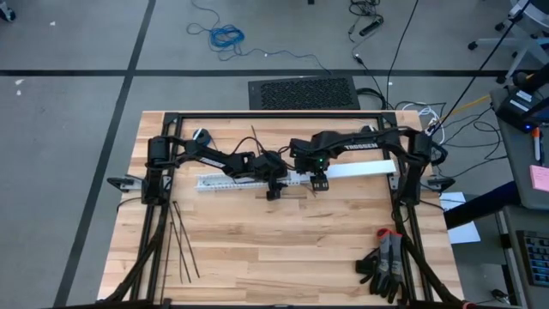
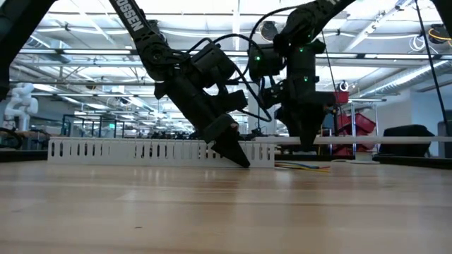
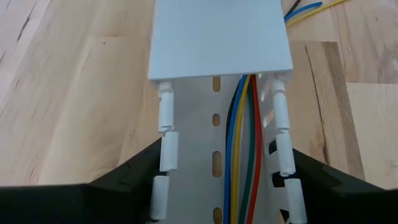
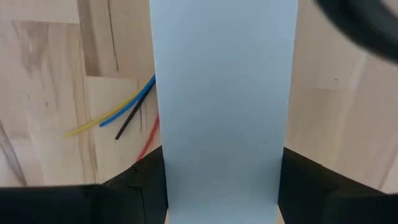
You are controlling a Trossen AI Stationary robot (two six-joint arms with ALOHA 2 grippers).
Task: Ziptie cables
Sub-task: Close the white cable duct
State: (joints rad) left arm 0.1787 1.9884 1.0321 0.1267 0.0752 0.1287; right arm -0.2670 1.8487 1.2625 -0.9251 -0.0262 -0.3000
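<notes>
A white slotted duct (image 1: 232, 178) lies across the table's middle. Inside it run the cables (image 3: 241, 155), blue, yellow, green and red wires. Their loose ends (image 4: 118, 118) lie on the table past the duct's right end. A pale flat cover strip (image 1: 360, 169) sits over the duct's right part and reaches beyond it. My left gripper (image 1: 273, 192) straddles the duct and is shut on it. My right gripper (image 1: 318, 182) is shut on the cover. The zipties (image 1: 182, 245), thin black strips, lie flat near the table's front left. My left gripper pinches the duct across its width, one finger (image 3: 134, 183) outside each slotted side wall (image 3: 165, 149), near the duct's right end. The fingers slant down from the table's left. The duct rests on the table. My right gripper pinches the cover strip by its two long edges (image 4: 169, 186), one finger (image 4: 134, 186) on each side. The fingers point down from above and lie across the strip. The strip hangs level at the duct's top, with its left end (image 3: 217, 43) on the duct.
Black and red gloves (image 1: 386, 262) lie at the table's front right. The arms' black frame rails (image 1: 274, 116) run along the far edge and both sides. Bare wood (image 1: 292, 249) spreads across the near middle.
</notes>
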